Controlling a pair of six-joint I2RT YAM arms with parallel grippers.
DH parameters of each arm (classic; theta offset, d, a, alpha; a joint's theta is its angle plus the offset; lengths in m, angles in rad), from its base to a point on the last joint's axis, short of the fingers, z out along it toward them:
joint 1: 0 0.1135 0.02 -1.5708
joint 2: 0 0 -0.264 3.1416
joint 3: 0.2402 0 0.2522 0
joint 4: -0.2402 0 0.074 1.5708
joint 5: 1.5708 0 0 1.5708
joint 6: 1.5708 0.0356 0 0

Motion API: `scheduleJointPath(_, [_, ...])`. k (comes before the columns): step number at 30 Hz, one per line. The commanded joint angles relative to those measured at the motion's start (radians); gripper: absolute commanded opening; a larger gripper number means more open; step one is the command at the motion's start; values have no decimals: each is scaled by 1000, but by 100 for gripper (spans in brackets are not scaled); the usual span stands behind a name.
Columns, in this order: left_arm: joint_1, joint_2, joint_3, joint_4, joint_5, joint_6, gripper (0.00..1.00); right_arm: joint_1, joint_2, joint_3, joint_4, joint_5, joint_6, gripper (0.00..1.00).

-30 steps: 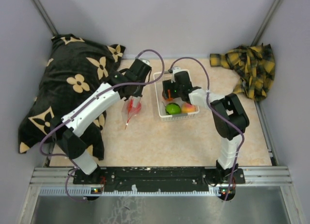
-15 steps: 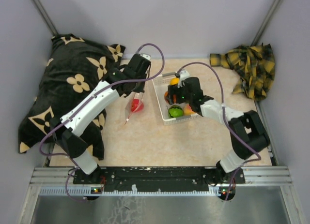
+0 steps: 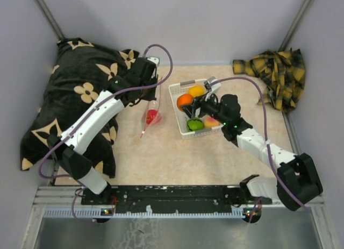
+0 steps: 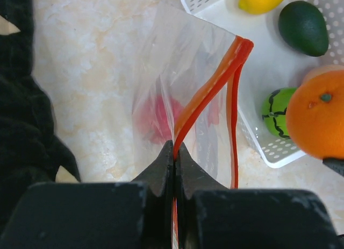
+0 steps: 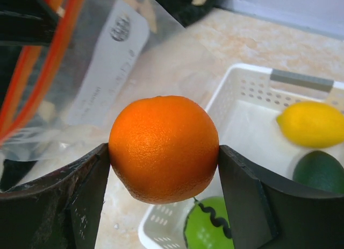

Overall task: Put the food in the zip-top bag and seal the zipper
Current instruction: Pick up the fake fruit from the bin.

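Observation:
My left gripper (image 3: 152, 98) (image 4: 175, 147) is shut on one lip of the zipper (image 4: 207, 90) and holds the clear zip-top bag (image 3: 151, 113) up with its mouth parted. The red apple (image 3: 152, 118) (image 4: 156, 117) lies inside the bag. My right gripper (image 3: 186, 102) (image 5: 164, 152) is shut on the orange (image 3: 185, 101) (image 5: 164, 147) and holds it above the left edge of the white basket (image 3: 174, 89), next to the bag's mouth. The lemon (image 3: 196, 91) (image 5: 313, 123), avocado (image 4: 303, 27) (image 5: 320, 171), watermelon (image 3: 195, 125) (image 5: 212, 227) and peach (image 3: 210, 121) lie in the basket.
A black pillow with tan flowers (image 3: 80, 93) lies at the left, under my left arm. A yellow plaid cloth (image 3: 277, 74) is bunched in the back right corner. Grey walls close in the table on three sides.
My right gripper has lifted the orange out of the basket and carried it left toward the bag. My left gripper has raised the bag's mouth and drawn back a little.

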Motion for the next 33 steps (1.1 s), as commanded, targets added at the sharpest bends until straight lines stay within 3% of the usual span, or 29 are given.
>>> scheduleJointPath(1, [7,-27,-13,51,72,-18,0,20,-76,-30,183,-45,43,52])
scheduleJointPath(5, [7,-21,-25,61,89,-24,0,21,-76,-30,166,-40,48,52])
scheduleJointPath(12, [7,-31,-60,64,44,-18,0,8,58,118,-175,210,-55,54])
scheduleJointPath(18, [7,-38,-83,68,15,-9,0,-2,263,237,-193,261,-102,56])
scheduleJointPath(23, [7,-49,-108,80,1,-3,0,-3,444,374,-321,310,-118,57])
scheduleJointPath(33, [9,-50,-135,92,15,3,0,-3,608,525,-538,349,-118,67])
